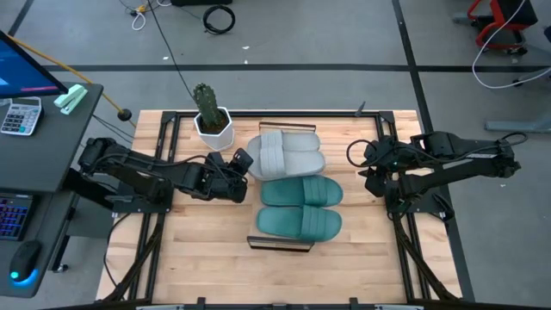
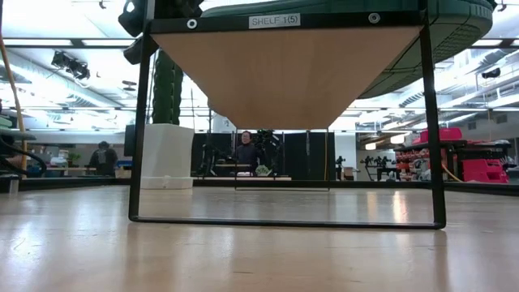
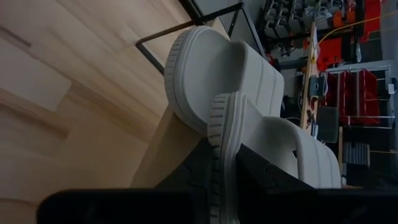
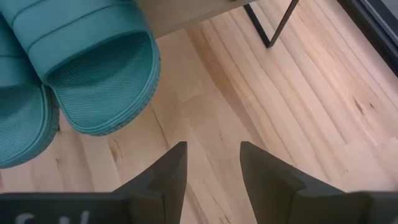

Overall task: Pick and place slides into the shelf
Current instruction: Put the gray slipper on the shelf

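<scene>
Four slides lie on the shelf (image 1: 281,245): two light grey ones (image 1: 288,142) at the far end and two teal ones (image 1: 301,207) at the near end. The teal pair (image 4: 99,81) overhangs the board's right edge (image 4: 186,15). My left gripper (image 1: 244,164) is at the left end of the nearer grey slide (image 3: 273,143) and is shut on it. My right gripper (image 4: 211,162) is open. It hovers over bare tabletop to the right of the shelf (image 1: 372,168) and touches nothing. My left gripper holds the nearer grey slide by the ribbed sole rim (image 3: 222,134) at its left end, pinched between the two fingers (image 3: 193,171). The fingers come roughly level from the table's left. The slide's right part stays over the shelf board beside the other grey slide (image 3: 211,68).
A cactus in a white pot (image 1: 211,116) stands on the table just beyond the left gripper, close to the grey slides. The shelf's dark rail legs (image 2: 142,122) stand on the slatted tabletop. Bare table lies on the near side and to the right of the shelf.
</scene>
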